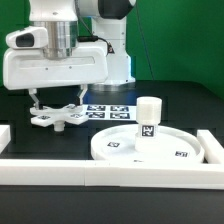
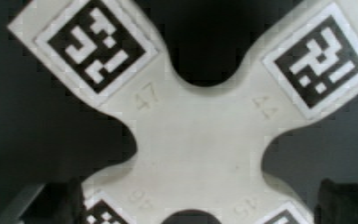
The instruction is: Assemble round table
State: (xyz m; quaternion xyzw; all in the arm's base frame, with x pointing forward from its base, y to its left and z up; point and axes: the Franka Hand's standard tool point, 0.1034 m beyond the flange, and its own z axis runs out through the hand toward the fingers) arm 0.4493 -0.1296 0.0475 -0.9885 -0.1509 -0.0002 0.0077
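The white cross-shaped foot piece (image 1: 57,117) stands on its central stem on the black table at the exterior view's left, with square tags on its arms. My gripper (image 1: 57,104) is low over it, open, with one finger on each side of its middle. In the wrist view the foot piece (image 2: 194,130) fills the frame, and the dark fingertips (image 2: 19,203) stand at its two sides with a gap still showing. The large rimmed round disc (image 1: 120,150) lies at the exterior view's right. The short thick cylinder leg (image 1: 148,117) stands upright on it.
The marker board (image 1: 110,112) lies flat behind the foot piece and the disc. Long white border rails (image 1: 100,172) run along the front, with short ends at the exterior view's left (image 1: 4,137) and right (image 1: 212,143). The arm's white base (image 1: 118,60) stands behind.
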